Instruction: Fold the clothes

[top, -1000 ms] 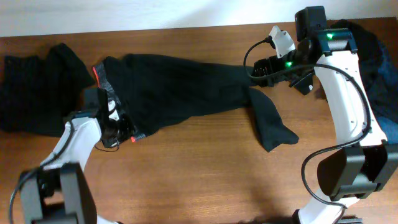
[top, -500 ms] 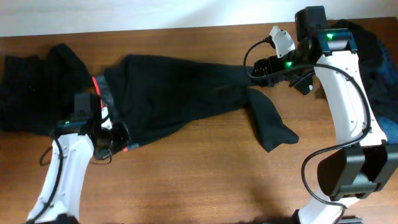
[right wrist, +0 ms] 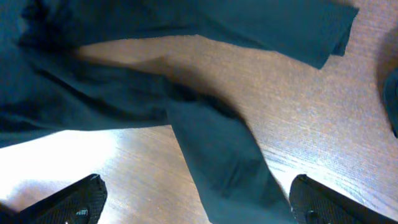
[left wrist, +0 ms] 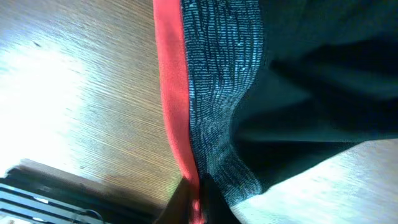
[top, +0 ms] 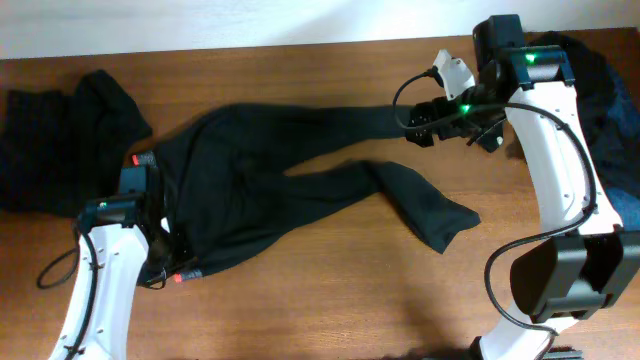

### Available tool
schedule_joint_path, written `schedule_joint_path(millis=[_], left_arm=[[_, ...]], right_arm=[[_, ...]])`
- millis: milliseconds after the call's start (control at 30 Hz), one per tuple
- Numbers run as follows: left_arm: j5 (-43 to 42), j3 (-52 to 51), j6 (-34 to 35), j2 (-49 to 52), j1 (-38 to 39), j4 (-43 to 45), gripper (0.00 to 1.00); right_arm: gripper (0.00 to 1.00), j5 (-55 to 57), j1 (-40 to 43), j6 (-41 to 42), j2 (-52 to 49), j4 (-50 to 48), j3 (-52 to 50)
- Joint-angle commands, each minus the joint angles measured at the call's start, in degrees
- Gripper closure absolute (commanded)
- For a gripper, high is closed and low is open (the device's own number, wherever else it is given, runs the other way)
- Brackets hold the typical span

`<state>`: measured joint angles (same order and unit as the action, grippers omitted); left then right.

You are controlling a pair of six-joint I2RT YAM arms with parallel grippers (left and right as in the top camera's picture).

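right wrist: trousers [right wrist: 124,99] beneath right gripper [right wrist: 196,202]

The overhead view is evenly and warmly lit from above, with a blown-out white strip along the top edge and only soft shadows on the table [top: 330,280]. The black trousers [top: 260,190] swallow the light, so their folds barely read. Two green lights [top: 528,58] glow on the right arm [top: 560,150]. In the left wrist view a hard glare washes out the wood at left; the red band [left wrist: 171,93] and grey band [left wrist: 217,93] are sharp enough to show the weave, while the bottom edge is dark and blurred. In the right wrist view a white glare patch sits lower left, the cloth looks soft, and the fingertips [right wrist: 68,202] of the right gripper [right wrist: 193,208] are dark and out of focus.
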<state>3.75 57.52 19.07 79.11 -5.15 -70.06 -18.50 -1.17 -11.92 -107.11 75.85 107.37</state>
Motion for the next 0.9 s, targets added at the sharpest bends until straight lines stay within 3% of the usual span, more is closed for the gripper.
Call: schedule_joint_path(millis=[0, 67, 133, 200, 600, 867], left_arm=[[2.8, -0.2, -1.1, -0.9, -0.2, 0.8, 0.39], [2.7, -0.2, -1.1, -0.9, -0.2, 2.3, 0.16], [2.1, -0.2, -1.0, -0.9, -0.2, 4.2, 0.06], [1.4, -0.2, -0.5, -0.9, -0.2, 6.5, 0.02], [-5.1, -0.2, 0.0, -0.9, -0.2, 26.8, 0.01], [-5.1, -0.2, 0.0, -0.9, -0.2, 33.7, 0.01]], right_arm=[[0.01, 1.1, -0.3, 0.4, 0.6, 1.2, 0.9], [0.01, 1.2, -0.3, 1.0, 0.6, 2.5, 0.9], [0.01, 1.2, -0.3, 2.0, 0.6, 4.2, 0.9], [0.01, 1.5, -0.3, 2.8, 0.6, 5.6, 0.9], [0.01, 13.2, -0.4, 4.5, 0.6, 10.9, -2.3], [0.12, 15.5, -4.7, 4.5, 0.6, 5.9, -15.2]])
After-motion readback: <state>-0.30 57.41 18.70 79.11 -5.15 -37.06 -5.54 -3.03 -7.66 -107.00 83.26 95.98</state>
